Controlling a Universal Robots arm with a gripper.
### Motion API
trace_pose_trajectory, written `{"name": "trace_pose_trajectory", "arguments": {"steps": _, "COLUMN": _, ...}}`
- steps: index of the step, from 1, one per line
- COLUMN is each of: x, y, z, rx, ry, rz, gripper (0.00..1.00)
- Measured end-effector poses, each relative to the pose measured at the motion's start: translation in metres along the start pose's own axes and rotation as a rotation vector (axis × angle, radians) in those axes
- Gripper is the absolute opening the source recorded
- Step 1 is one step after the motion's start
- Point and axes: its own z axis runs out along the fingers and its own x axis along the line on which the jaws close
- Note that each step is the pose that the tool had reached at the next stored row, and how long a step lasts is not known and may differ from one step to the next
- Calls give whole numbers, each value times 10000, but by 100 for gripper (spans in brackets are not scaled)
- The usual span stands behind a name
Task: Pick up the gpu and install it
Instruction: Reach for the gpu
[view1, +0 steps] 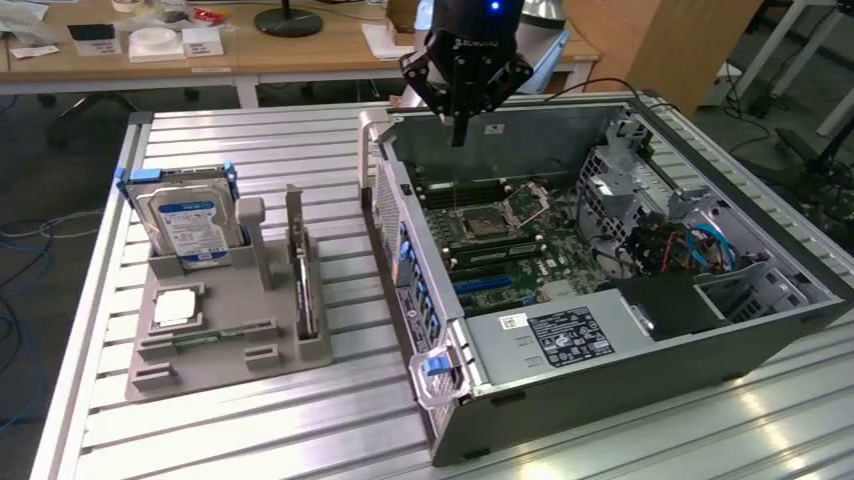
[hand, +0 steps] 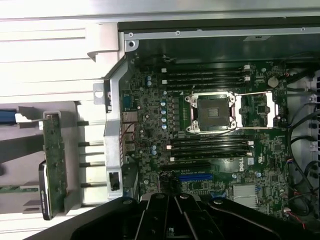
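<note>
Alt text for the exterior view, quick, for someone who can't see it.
The gripper, shut and empty, hangs over the inside of the open case. The gpu stands on edge in a gray holder at the exterior view's left, beside a hard drive.

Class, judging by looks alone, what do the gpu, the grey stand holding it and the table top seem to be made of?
gpu: green circuit board, likely fibreglass laminate, matt, dotted with soldered parts.
Grey stand: probably plastic; uniform dull grey, blocky moulded shapes.
Table top: seemingly aluminium; pale, ribbed slats with soft glare.
</note>
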Motion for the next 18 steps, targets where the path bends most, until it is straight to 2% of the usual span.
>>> {"name": "trace_pose_trajectory", "arguments": {"steps": 18, "x": 336, "y": -25, "z": -6, "rx": 0, "ry": 1, "rz": 0, "gripper": 11}}
